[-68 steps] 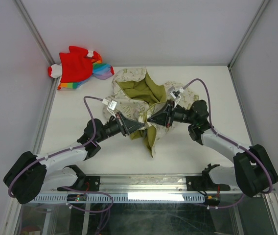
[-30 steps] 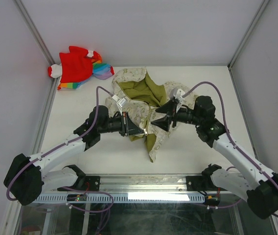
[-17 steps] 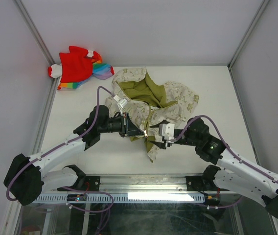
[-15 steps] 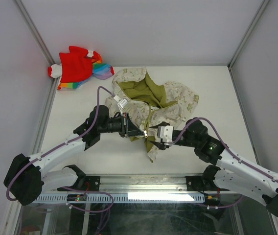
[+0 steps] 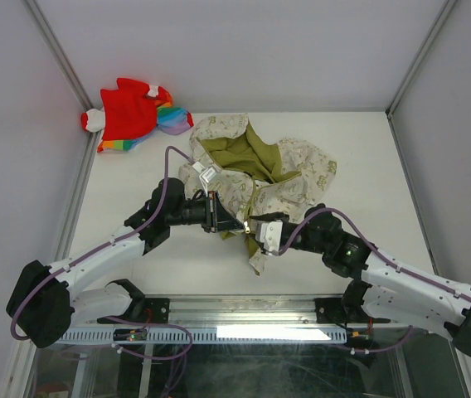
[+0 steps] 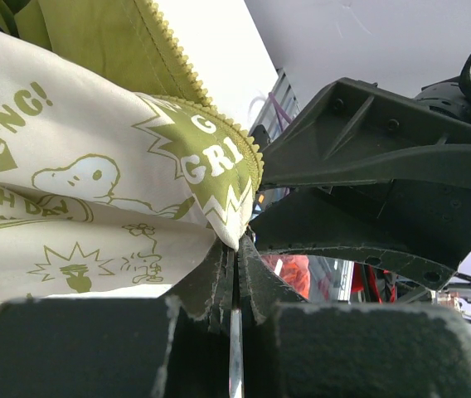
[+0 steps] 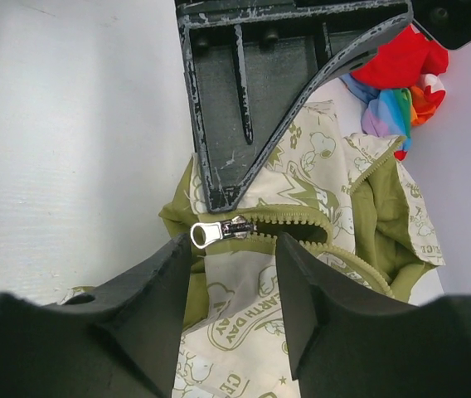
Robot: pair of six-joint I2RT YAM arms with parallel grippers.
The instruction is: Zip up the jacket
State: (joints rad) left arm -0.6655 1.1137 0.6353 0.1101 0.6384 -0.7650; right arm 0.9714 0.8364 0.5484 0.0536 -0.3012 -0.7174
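Note:
The cream jacket (image 5: pixel 302 170) with olive print lies open mid-table, its olive lining (image 5: pixel 235 149) showing. My left gripper (image 5: pixel 240 224) is shut on the jacket's bottom corner (image 6: pixel 234 217), next to the olive zipper teeth (image 6: pixel 169 46). My right gripper (image 5: pixel 252 227) is open, fingertips (image 7: pixel 177 253) facing the left gripper. In the right wrist view the silver zipper pull (image 7: pixel 219 232) lies just beyond my open jaws, at the start of the zipper teeth (image 7: pixel 302 217), below the left gripper's finger (image 7: pixel 244 99). Nothing is between the right jaws but jacket fabric (image 7: pixel 235 315) beneath.
A red and rainbow-coloured garment (image 5: pixel 132 112) lies at the back left corner, also seen in the right wrist view (image 7: pixel 401 75). White walls enclose the table (image 5: pixel 368 141) on three sides. A metal rail (image 5: pixel 244 308) runs along the near edge.
My right arm has let go, turned beside the left gripper, and now points left at the zipper pull. The left gripper has stayed holding the corner.

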